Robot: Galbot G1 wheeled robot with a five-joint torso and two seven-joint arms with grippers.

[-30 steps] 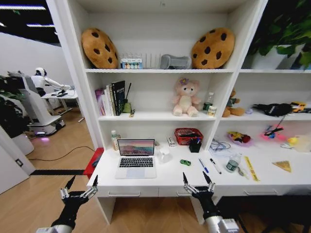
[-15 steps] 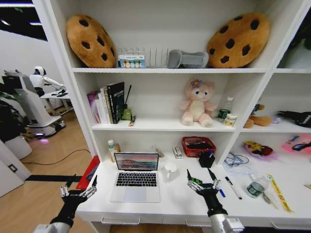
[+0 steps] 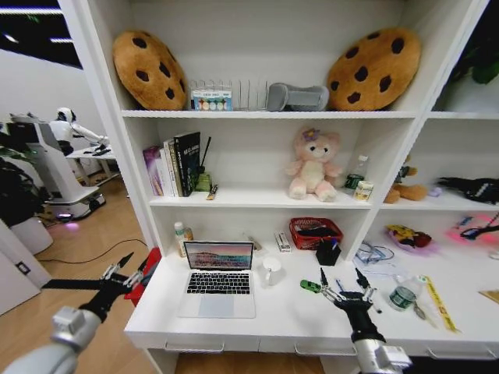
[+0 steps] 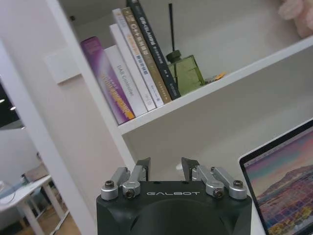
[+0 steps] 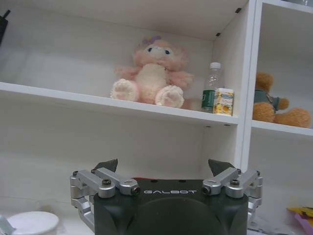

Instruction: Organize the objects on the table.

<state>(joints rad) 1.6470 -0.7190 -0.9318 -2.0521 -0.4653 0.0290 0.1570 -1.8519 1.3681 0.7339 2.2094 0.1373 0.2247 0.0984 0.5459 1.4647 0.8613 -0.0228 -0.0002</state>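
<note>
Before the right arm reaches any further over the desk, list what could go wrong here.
1. The open right pincer hovers well above the tiny green toy car; a careless descent could knock it away.
2. The pens lie partly hidden under that pincer, so a descent might scatter them.
3. The white cup stands close to the laptop; a sideways sweep may tip it onto the keyboard.

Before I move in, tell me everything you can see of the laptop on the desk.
The laptop is a slim silver one, lid open and upright, screen lit with a pink and blue landscape wallpaper. It has black keys and a wide trackpad. It lies flat on the white desk, near its left end, with a white mug close on its right. Nothing grips it.
</note>
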